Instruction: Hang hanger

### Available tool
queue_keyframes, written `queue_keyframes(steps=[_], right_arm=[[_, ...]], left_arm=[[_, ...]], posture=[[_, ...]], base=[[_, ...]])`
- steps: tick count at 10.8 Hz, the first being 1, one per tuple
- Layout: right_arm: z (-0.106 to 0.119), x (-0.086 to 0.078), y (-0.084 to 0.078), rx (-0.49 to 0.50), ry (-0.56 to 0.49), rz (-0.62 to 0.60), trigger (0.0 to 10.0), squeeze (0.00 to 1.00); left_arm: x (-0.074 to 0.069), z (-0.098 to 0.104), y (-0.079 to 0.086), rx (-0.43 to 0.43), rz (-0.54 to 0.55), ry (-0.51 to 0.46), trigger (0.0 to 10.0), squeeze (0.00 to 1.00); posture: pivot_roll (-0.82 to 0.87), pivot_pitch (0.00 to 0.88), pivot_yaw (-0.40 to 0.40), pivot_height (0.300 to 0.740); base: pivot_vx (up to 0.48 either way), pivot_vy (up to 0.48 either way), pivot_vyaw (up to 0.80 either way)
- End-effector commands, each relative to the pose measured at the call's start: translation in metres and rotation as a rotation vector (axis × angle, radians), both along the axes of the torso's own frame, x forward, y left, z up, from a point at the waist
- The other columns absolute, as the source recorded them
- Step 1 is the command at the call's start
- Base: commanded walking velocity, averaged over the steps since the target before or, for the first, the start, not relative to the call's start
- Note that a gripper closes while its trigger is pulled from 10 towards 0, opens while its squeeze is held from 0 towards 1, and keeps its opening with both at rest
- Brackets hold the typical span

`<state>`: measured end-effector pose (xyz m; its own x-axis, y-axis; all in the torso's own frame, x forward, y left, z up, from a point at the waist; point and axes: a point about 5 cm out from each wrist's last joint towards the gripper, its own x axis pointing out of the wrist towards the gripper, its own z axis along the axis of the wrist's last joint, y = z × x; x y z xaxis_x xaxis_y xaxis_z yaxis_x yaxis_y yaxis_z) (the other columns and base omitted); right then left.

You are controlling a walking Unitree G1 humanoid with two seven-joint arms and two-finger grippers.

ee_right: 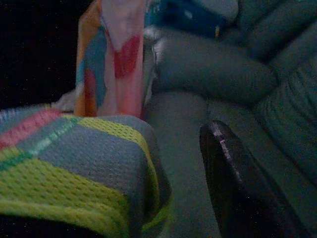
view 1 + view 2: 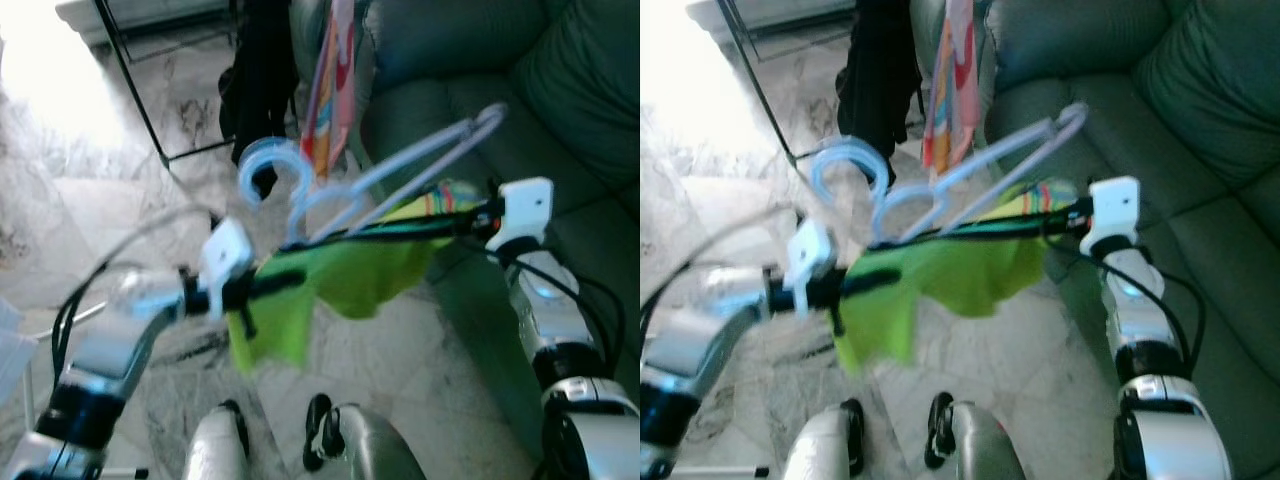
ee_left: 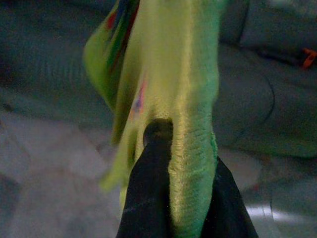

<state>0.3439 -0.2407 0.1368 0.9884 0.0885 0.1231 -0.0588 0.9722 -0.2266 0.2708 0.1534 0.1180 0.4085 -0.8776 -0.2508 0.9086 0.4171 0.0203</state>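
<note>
A pale blue plastic hanger [image 2: 400, 165] lies tilted on top of a lime green garment [image 2: 350, 272], its hook [image 2: 268, 165] pointing toward the clothes rack. The garment is stretched between my two grippers above the floor. My left gripper [image 2: 288, 283] is shut on the garment's left end; in the left wrist view the green cloth [image 3: 190, 163] is pinched between the two black fingers [image 3: 148, 193]. My right gripper [image 2: 440, 225] reaches in from the right. There the garment's striped edge [image 1: 74, 163] drapes over one finger, and the other finger [image 1: 233, 188] stands apart and bare.
A dark green sofa [image 2: 560, 100] is on the right, close behind my right arm. A black-framed clothes rack [image 2: 140, 100] stands ahead with a black garment [image 2: 262, 70] and a colourful one [image 2: 335, 85] hanging. Marble floor [image 2: 90, 210] lies to the left, brightly lit.
</note>
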Motion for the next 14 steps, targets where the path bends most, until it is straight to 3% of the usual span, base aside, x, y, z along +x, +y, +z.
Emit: queue_keyframes(steps=[1,3,4,6,7,9,11,12,13,14], right_arm=[[0.026,-0.018,-0.081,0.096,-0.108,-0.399,0.0,0.00],[0.037,-0.018,-0.088,0.100,-0.156,-0.422,0.0,0.00],[0.046,-0.016,-0.091,0.104,-0.189,-0.424,0.0,0.00],[0.053,-0.016,-0.095,0.113,-0.224,-0.426,0.0,0.00],[0.057,-0.014,-0.094,0.137,-0.241,-0.395,0.0,0.00],[0.066,-0.008,-0.083,0.141,-0.279,-0.300,0.0,0.00],[0.070,-0.006,-0.080,0.122,-0.291,-0.276,0.0,0.00],[0.060,-0.007,-0.080,0.090,-0.247,-0.265,0.0,0.00],[0.056,-0.009,-0.082,0.093,-0.231,-0.279,0.0,0.00],[0.056,-0.010,-0.086,0.127,-0.238,-0.318,0.0,0.00]], left_arm=[[-0.012,-0.019,0.043,0.083,0.098,0.097,10.0,0.00],[-0.025,-0.033,0.044,0.188,0.029,0.102,10.0,0.00],[-0.031,-0.051,0.056,0.344,-0.013,0.076,10.0,0.00],[-0.024,-0.062,0.073,0.470,0.054,-0.026,10.0,0.00],[-0.026,-0.069,0.081,0.510,0.077,-0.003,10.0,0.00],[-0.027,-0.075,0.082,0.519,0.082,0.040,10.0,0.00],[-0.025,-0.076,0.079,0.501,0.057,0.025,10.0,0.00],[-0.007,-0.058,0.071,0.236,0.201,0.009,10.0,0.00],[-0.005,-0.051,0.067,0.176,0.212,-0.002,10.0,0.00],[-0.010,-0.053,0.060,0.181,0.154,0.007,10.0,0.00]], posture=[[0.05,0.226,-0.129,0.740],[0.04,0.225,-0.129,0.740],[0.04,0.222,-0.125,0.740],[0.04,0.217,-0.123,0.740],[0.04,0.215,-0.124,0.740],[0.04,0.213,-0.122,0.740],[0.04,0.213,-0.120,0.740],[0.04,0.218,-0.120,0.740],[0.04,0.221,-0.121,0.740],[0.05,0.225,-0.119,0.740]], base=[[0.000,0.000,0.00],[0.000,0.000,0.00],[0.000,0.000,0.00],[0.000,0.000,0.00],[0.000,0.000,0.00],[0.000,0.000,0.00],[0.000,0.000,0.00],[0.000,0.000,0.00],[0.000,0.000,0.00],[0.000,0.000,0.00]])
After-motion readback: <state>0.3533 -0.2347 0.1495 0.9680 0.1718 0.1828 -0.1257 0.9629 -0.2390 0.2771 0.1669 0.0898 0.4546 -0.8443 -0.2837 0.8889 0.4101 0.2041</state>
